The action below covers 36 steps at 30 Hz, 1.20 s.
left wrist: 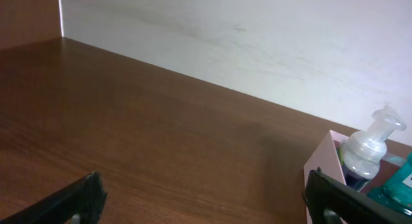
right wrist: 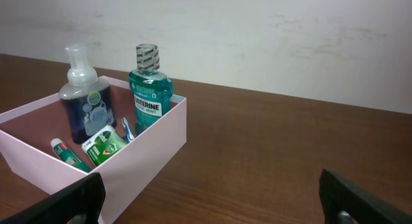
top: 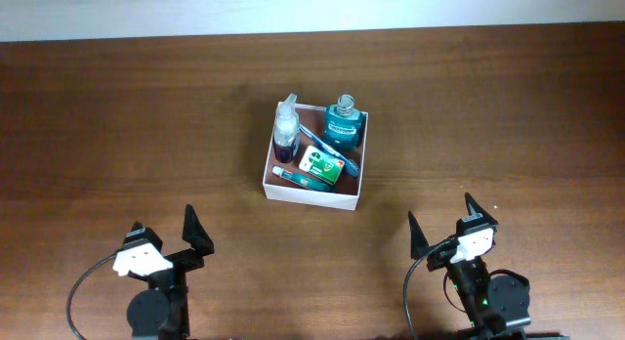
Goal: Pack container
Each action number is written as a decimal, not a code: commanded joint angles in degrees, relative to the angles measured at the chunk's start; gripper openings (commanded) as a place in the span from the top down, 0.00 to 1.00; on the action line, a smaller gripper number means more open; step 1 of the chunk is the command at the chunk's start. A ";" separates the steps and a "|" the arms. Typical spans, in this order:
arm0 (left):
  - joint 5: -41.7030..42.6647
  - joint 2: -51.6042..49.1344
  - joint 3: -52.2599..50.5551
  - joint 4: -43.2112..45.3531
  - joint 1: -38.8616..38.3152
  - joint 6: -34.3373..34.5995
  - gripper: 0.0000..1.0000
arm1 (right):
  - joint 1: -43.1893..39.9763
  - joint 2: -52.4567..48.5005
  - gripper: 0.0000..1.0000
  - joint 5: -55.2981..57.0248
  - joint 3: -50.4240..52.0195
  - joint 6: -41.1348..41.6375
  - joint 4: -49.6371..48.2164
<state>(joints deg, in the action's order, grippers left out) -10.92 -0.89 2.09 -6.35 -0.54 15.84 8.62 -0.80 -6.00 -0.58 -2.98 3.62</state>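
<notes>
Overhead: container (top: 311,195) mid-tabletop (top: 117,115), w/ soap pump (top: 285,130), Listerine bottle (top: 344,125), toothpaste tube (top: 298,177) inside. Left gripper (top: 164,221) and right gripper (top: 440,211) both spread wide, empty. We judge packing done; next we'd only verify nothing's loose.

From the left wrist the container (left wrist: 322,161) shows only one corner, and the rest runs off the picture's edges. The pump bottle's (left wrist: 368,150) lower body is hidden behind a finger (left wrist: 347,201) of the left claw (left wrist: 203,185). A teal thing (left wrist: 399,182) at the right edge is cut too short to identify. From the right wrist the toothpaste tube (right wrist: 67,154) and toothbrush (right wrist: 127,129) sink partly behind the container's near wall. Overhead, the bottom edge crops the left arm (top: 151,301) and right arm (top: 483,296), and the green packet's (top: 325,165) print is too small to read.
</notes>
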 commanded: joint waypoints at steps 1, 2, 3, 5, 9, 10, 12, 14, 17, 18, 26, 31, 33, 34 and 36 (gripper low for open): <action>0.66 0.61 -0.50 0.33 0.35 -4.02 0.00 | 0.33 0.59 0.02 0.68 0.26 0.48 0.35; 0.66 0.61 -0.50 0.33 0.35 -4.72 0.01 | 0.33 0.59 0.02 0.68 0.26 0.48 0.35; 0.63 0.61 -0.50 0.33 0.35 -5.44 0.01 | 0.33 0.59 0.01 0.68 0.26 0.48 0.35; 0.66 0.61 -0.50 0.33 0.35 -6.51 0.01 | 0.33 0.59 0.02 0.68 0.26 0.48 0.35; 1.07 0.61 -0.50 0.31 0.35 -6.51 0.01 | 0.33 0.59 0.02 0.68 0.26 0.48 0.35; 1.07 0.61 -0.50 0.33 0.35 -6.54 0.01 | 0.33 0.59 0.02 0.68 0.26 0.48 0.35; 1.05 0.61 -0.50 0.33 0.35 -6.54 0.01 | 0.33 0.59 0.01 0.68 0.26 0.48 0.35; 1.05 0.59 -0.50 0.33 0.33 -6.51 0.01 | 0.33 0.59 0.02 0.68 0.26 0.48 0.35; 1.05 0.59 -0.50 0.33 0.33 -6.51 0.01 | 0.33 0.59 0.02 0.68 0.26 0.48 0.35; 1.05 0.59 -0.50 0.33 0.33 -6.51 0.01 | 0.33 0.59 0.02 0.68 0.26 0.48 0.35; 1.05 0.59 -0.50 0.33 0.33 -6.54 0.01 | 0.33 0.59 0.02 0.68 0.26 0.48 0.35; 1.07 0.59 -0.50 0.33 0.33 -6.54 0.00 | 0.33 0.59 0.02 0.68 0.26 0.48 0.37; 1.07 0.59 -0.50 0.33 0.33 -6.51 0.01 | 0.33 0.59 0.02 0.68 0.26 0.48 0.35; 1.05 0.59 -0.50 0.33 0.33 -6.51 0.01 | 0.33 0.59 0.02 0.68 0.26 0.48 0.35; 1.07 0.59 -0.50 0.33 0.33 -6.51 0.01 | 0.33 0.59 0.02 0.68 0.26 0.48 0.35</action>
<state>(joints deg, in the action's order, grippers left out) -10.68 -0.89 2.09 -6.35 -0.56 10.24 8.62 -0.80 -5.98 -0.58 -3.01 3.62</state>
